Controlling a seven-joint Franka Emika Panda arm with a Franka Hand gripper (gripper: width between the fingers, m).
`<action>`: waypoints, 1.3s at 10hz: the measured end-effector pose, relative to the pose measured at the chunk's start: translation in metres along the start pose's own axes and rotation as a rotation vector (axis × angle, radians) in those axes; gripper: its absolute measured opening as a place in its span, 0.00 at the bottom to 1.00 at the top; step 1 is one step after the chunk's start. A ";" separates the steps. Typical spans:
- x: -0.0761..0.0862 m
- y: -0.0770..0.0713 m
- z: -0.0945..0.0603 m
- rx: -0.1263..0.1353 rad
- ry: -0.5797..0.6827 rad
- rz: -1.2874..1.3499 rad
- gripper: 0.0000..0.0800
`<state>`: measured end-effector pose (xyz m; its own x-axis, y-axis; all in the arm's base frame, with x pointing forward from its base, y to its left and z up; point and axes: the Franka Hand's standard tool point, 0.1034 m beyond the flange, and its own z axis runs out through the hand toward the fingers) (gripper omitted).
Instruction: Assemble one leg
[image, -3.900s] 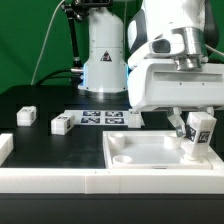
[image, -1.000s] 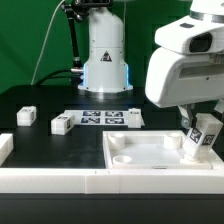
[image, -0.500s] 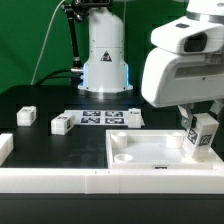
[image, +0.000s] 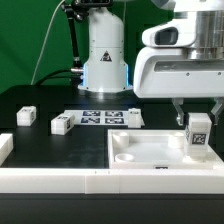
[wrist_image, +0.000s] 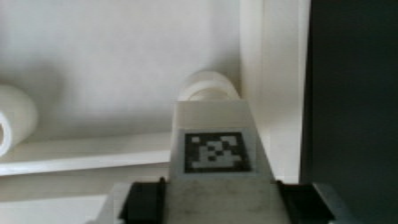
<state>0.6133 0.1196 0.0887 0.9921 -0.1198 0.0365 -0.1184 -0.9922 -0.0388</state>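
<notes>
Clamping the leg upright from both sides, the claw holds it at the exterior view's right corner of the white panel on the black bench, though whether its lower end touches is unclear.

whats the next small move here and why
Probably turn the gripper to screw the leg in. It is shut on the leg, upright over the panel near the exterior view's right, and in the wrist view the leg's tip appears lined up with a round socket.
</notes>
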 end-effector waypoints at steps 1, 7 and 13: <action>0.000 0.001 0.000 0.005 0.005 0.113 0.37; 0.002 0.000 0.001 0.055 0.014 0.830 0.37; 0.000 -0.008 0.003 0.079 -0.011 1.011 0.72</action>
<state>0.6146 0.1275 0.0861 0.4291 -0.9013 -0.0591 -0.9000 -0.4210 -0.1126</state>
